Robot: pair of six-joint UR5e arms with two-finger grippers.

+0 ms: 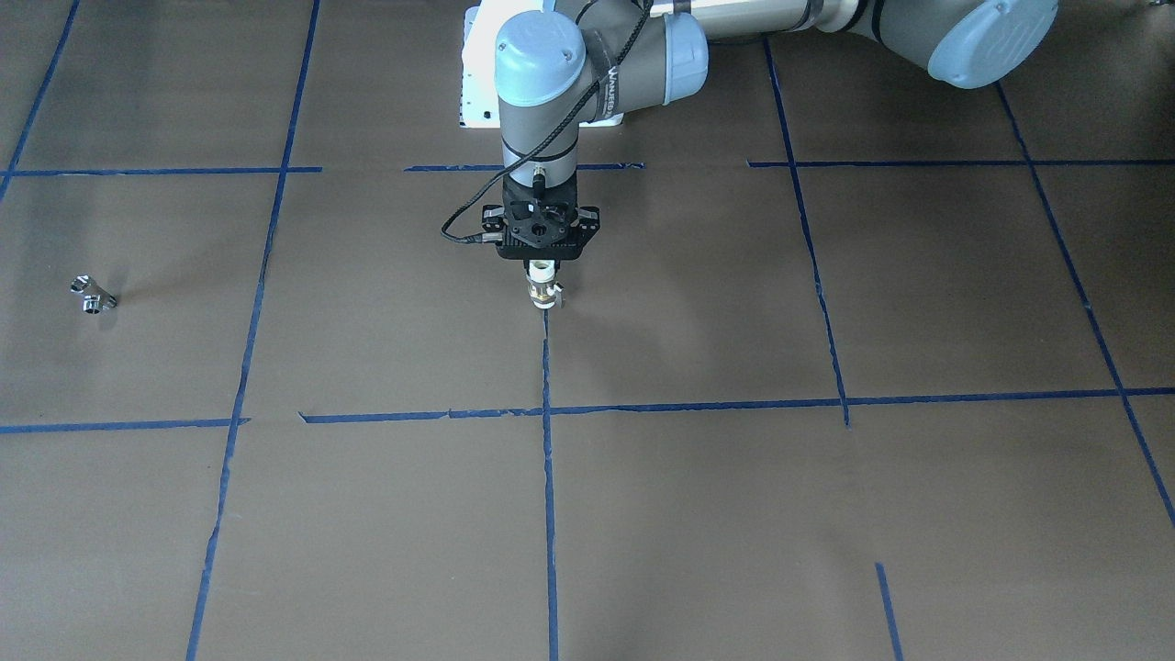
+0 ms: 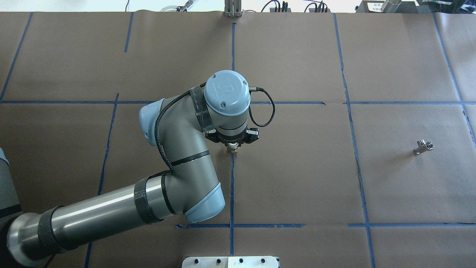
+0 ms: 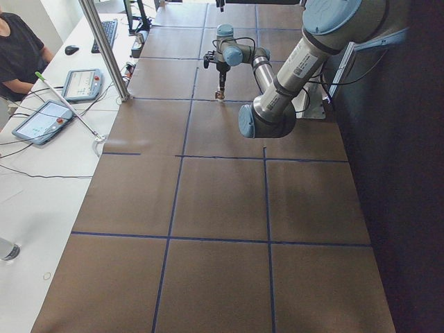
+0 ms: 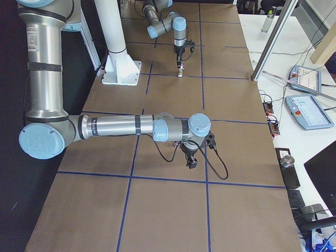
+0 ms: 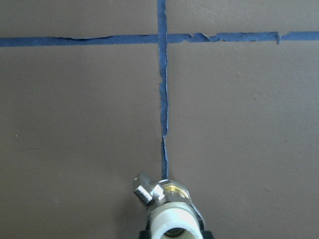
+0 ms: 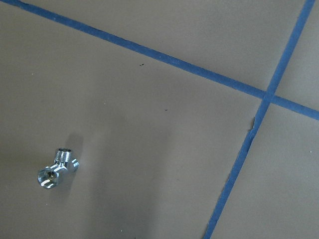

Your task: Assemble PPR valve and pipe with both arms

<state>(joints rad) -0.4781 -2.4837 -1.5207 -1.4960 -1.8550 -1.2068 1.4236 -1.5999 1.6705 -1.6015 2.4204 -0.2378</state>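
The left end effector [image 1: 542, 269] clamps the valve [image 1: 543, 292] by its white top; right end effector [image 4: 192, 160]: empty. The chrome fitting [image 6: 57, 168], lower left, looks slick and rigid: pinch its barrel.

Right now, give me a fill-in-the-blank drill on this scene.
The left gripper grips the PPR valve by a ___ end. The pipe lies on the robot's ___ side of the table. The tape lines are ___. Missing: white; right; blue.
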